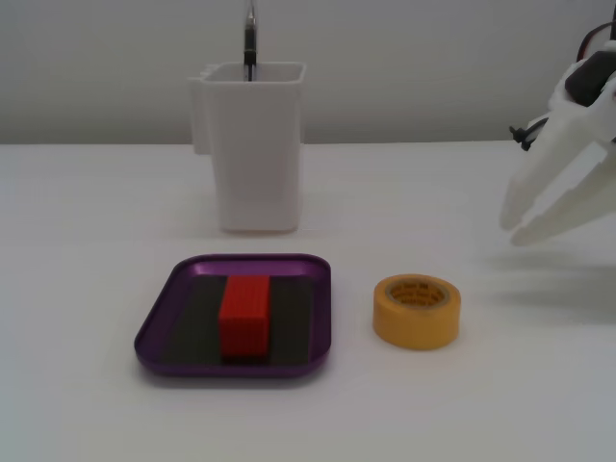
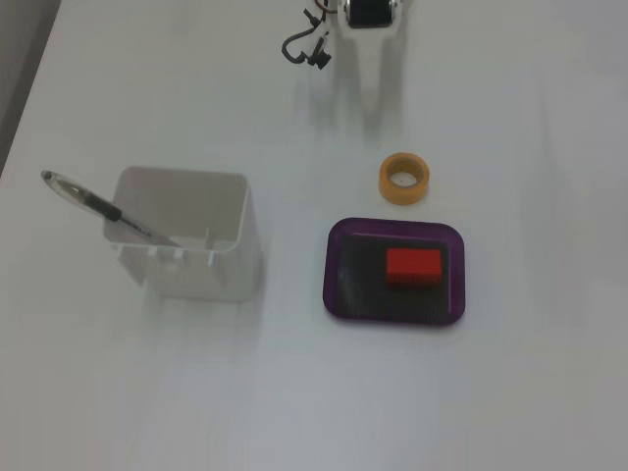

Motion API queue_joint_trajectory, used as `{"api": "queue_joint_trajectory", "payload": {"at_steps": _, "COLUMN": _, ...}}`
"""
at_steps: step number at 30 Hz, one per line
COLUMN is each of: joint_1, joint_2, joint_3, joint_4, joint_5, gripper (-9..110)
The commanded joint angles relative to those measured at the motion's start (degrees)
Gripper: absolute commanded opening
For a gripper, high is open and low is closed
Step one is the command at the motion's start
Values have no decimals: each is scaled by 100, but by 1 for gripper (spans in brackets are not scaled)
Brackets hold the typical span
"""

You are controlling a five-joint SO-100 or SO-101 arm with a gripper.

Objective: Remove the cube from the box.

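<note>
Nearest the lens in a fixed view: purple box (image 1: 154, 332), shallow, low-rimmed, resting flat on the white bench (image 1: 87, 404). Largest after the bench itself: tall white container (image 1: 252, 144) behind the box, holding a pen (image 2: 98, 208) that leans out over its rim. Next in size: white end effector (image 1: 515, 223), entering from the right edge of that view, raised off the bench, fingers spread apart and holding nothing, tips angled down and to the left. Smaller: yellow tape roll (image 1: 417, 310), lying flat just right of the box, apart from it. Smallest: red cube (image 1: 244, 315), sitting on the dark floor of the box, roughly central, untouched.

Key relation: cube well apart from the end effector, down and to the left of it in that fixed view, with the tape roll lying between the two. Long axis of the cube running away from that camera, left to right in the other fixed view (image 2: 413, 265). End effector only partly visible at the top edge of that other view; joint pose hard to judge. Likely requirement: travel over the roll, then descent with fingers straddling the cube's short sides.
</note>
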Motion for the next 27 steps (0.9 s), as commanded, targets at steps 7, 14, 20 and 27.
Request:
{"api": "queue_joint_trajectory", "payload": {"at_steps": 7, "joint_1": -44, "joint_2": 483, "joint_3": 88, "joint_4": -132, "joint_5": 35, "gripper": 0}}
{"api": "queue_joint_trajectory", "payload": {"at_steps": 14, "joint_1": -44, "joint_2": 483, "joint_3": 88, "joint_4": -132, "joint_5": 35, "gripper": 0}}
{"api": "queue_joint_trajectory", "payload": {"at_steps": 20, "joint_1": 18, "joint_2": 448, "joint_3": -334, "joint_4": -35, "joint_5": 18, "gripper": 0}}
{"api": "queue_joint_trajectory", "payload": {"at_steps": 27, "joint_1": 44, "joint_2": 281, "joint_3": -2039, "joint_4": -35, "joint_5": -26, "gripper": 1}}
